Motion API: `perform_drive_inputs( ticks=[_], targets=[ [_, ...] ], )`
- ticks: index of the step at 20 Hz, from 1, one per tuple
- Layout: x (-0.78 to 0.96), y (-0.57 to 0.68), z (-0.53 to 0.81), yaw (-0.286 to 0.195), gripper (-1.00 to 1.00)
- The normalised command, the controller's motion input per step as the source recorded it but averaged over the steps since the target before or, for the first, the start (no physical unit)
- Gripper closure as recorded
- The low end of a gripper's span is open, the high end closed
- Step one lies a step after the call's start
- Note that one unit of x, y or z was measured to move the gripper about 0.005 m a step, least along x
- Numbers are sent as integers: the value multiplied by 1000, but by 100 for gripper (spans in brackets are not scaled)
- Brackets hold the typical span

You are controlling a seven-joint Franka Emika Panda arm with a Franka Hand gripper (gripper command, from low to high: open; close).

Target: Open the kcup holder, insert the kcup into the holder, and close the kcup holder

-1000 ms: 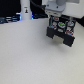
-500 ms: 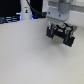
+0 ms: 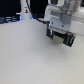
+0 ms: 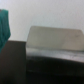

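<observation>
**Gripper over the pale tabletop, with the dark holder close below the wrist**

White, bare tabletop (image 3: 30,55) fills most of the exterior view; a dark strip of background with a blue glint runs along the far edge on the exterior view's left. The arm enters from the far right of that view, and its gripper (image 3: 60,38) hangs just above the surface with teal-green fingers pointing down. Blur hides the gap between the fingers, so whether they are parted or closed cannot be told, nor whether anything sits between them. The wrist view shows a dark, boxy body with a glossy upper face, judged to be the kcup holder (image 4: 54,50), lying close beneath the camera on the pale surface. A teal-green patch (image 4: 4,27) sits at the edge of that view; it is one of the gripper's fingers, and no kcup can be identified with confidence in either view.

Handling, as a judgement: the holder looks rigid and fairly heavy relative to the pod, with smooth, slippery faces; its drawer is best taken by the front handle, which is not visible here. It may slide on the table if pulled hard. The pod would be light and thin-walled, best pinched gently across its sides.

Against the earlier frames, the gripper appears slightly nearer the camera and lower over the table; the surface itself shows no change.
</observation>
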Motion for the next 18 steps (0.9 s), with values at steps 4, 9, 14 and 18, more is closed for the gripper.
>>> perform_drive_inputs(
  ticks=[4,9,14,18],
  targets=[
    [-401,332,-134,151,-100],
    [-399,287,0,132,-100],
    [-407,230,30,117,-100],
    [-483,318,-4,121,-100]
  ],
)
